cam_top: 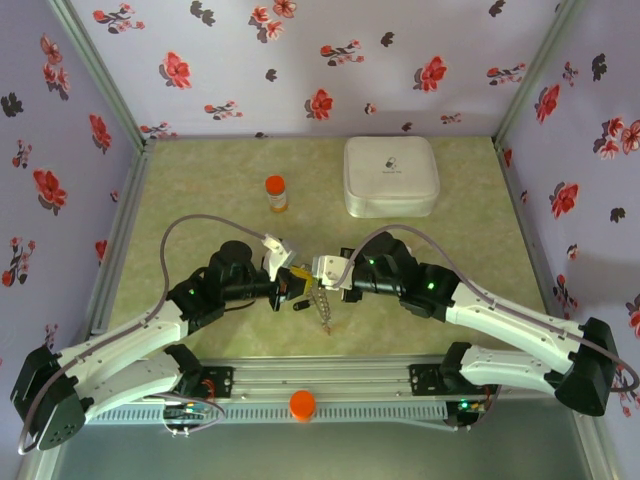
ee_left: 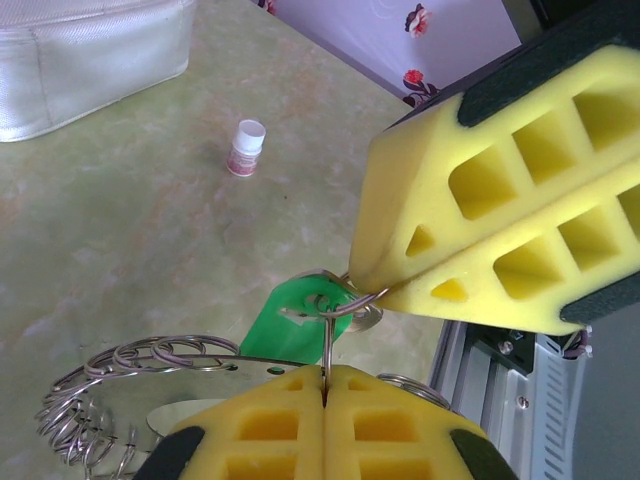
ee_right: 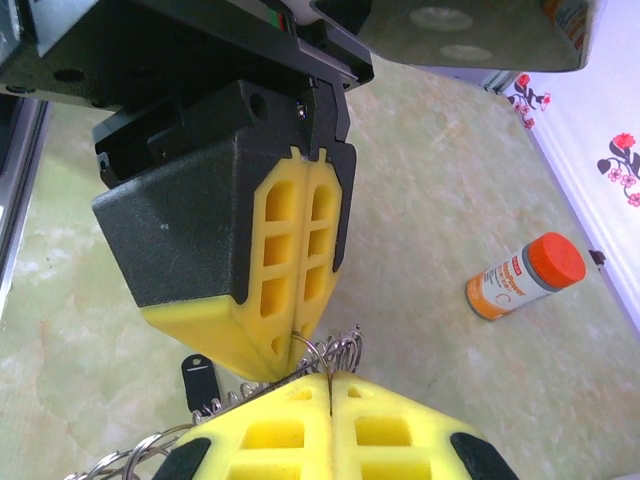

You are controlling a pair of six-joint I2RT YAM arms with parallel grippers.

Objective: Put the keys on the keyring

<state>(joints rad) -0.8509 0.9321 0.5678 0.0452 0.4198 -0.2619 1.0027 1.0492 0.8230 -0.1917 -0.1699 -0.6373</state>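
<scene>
Left jaws fully closed, pinched wire of keyring (ee_left: 120, 362); coil hung below them. Right jaws closed, met left tip-to-tip, apparently nipped loop of green key (ee_left: 290, 325). Risk judged: opposing pull could slip thin wire free, dropping keyring onto counter (ee_left: 150, 220).
</scene>
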